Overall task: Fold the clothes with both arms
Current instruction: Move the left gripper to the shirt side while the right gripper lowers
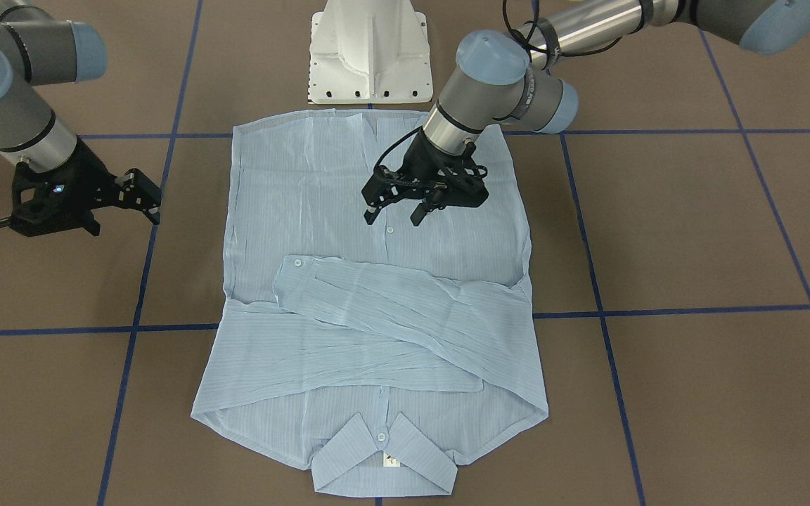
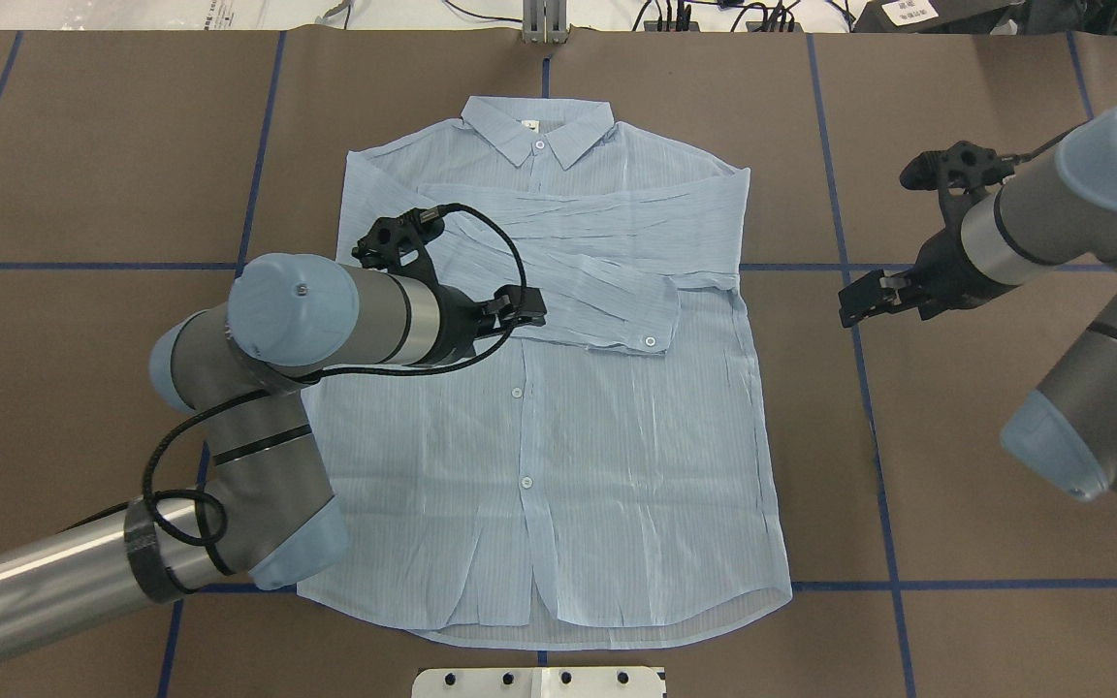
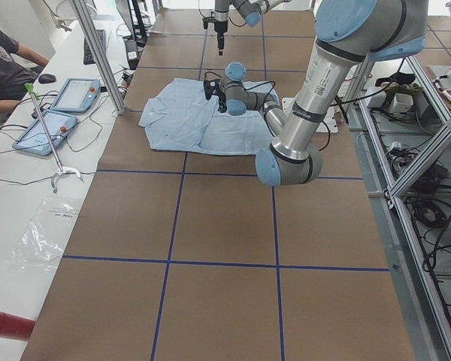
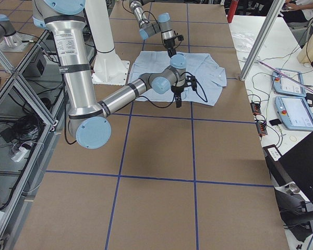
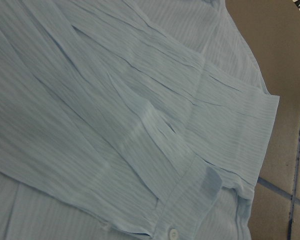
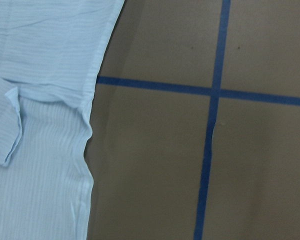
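Observation:
The pale blue striped shirt [image 1: 377, 330] lies flat and buttoned on the brown table, collar [image 2: 539, 126] on the side far from the robot. Both sleeves are folded across the chest, with a buttoned cuff [image 2: 651, 330] on top. My left gripper [image 1: 394, 213] hovers over the shirt's middle, just robot-side of the folded sleeves, open and empty. The left wrist view shows the crossed sleeves [image 5: 115, 125] close below. My right gripper [image 1: 127, 214] is open and empty, off the shirt beside its side edge. The right wrist view shows that edge [image 6: 90, 150] and bare table.
The white pedestal base [image 1: 370, 56] stands at the shirt's hem end. Blue tape lines [image 1: 138, 309] grid the brown table. In the exterior left view an operator [image 3: 4, 60] sits at a side bench with tablets [image 3: 49, 128], behind an aluminium post [image 3: 98, 53].

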You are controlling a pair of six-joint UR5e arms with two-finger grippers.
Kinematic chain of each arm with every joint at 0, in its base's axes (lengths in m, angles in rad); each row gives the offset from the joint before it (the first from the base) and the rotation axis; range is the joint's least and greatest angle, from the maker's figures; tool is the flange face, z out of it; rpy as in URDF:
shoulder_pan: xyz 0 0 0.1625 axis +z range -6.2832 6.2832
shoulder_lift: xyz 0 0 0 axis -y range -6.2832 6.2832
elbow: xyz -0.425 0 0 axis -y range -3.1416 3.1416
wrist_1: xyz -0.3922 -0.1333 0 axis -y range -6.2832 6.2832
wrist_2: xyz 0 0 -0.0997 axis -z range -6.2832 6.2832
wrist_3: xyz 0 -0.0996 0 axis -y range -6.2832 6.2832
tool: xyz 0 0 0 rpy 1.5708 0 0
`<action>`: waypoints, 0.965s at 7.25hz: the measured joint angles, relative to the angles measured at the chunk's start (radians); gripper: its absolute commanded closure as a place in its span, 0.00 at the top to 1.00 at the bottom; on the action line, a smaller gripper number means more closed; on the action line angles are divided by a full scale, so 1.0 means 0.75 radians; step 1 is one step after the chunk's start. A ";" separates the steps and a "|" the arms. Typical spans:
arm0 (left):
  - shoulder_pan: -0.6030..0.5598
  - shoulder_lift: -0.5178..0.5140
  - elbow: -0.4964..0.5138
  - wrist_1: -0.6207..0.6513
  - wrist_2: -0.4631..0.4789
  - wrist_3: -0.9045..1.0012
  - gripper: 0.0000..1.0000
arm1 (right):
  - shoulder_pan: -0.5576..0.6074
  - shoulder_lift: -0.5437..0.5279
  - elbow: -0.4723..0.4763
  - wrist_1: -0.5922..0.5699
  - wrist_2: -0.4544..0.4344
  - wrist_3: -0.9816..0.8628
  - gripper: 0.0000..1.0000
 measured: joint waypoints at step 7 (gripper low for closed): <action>-0.004 0.358 -0.435 0.141 -0.034 0.180 0.99 | -0.643 -0.086 0.126 0.066 -0.454 0.569 1.00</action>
